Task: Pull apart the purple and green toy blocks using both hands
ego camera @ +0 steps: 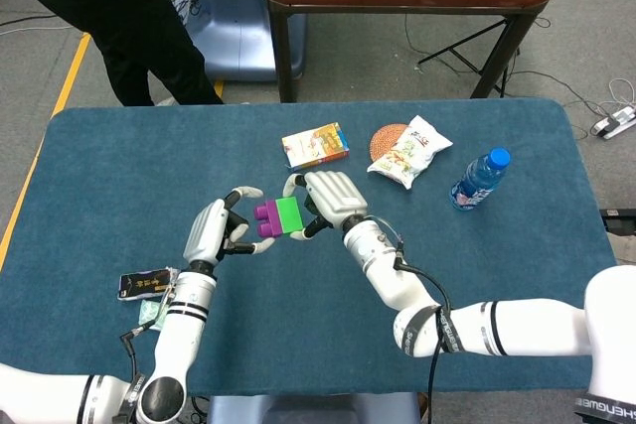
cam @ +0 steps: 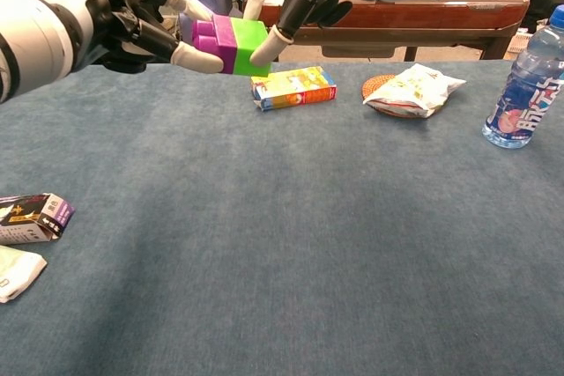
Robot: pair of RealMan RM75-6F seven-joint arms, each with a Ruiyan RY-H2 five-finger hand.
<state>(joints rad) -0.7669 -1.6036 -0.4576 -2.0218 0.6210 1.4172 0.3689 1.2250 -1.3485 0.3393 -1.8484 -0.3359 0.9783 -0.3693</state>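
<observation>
At the left edge of the table, a small dark packet and a pale packet were noted, well apart from the work. The left hand was held above the table with its thumb and a fingertip closed on the purple block, the grip being a light pinch at the block's outer end. The purple block was found joined to the green block, the pair raised clear of the cloth between the two hands. The green block was gripped by the right hand, a finger pressed on its near side and others across its far side. No separation of the blocks was observed. It was judged that the shallow left pinch could slip off the purple block once the pull was applied, leaving the pair in the right hand alone. It was further judged that a sudden release of the joint could fling either block from its fingertips onto the table, or carry the right hand back toward the small carton lying just behind. Further right, a round coaster, a snack bag and a water bottle were recorded, considered beyond likely reach of the hands.
</observation>
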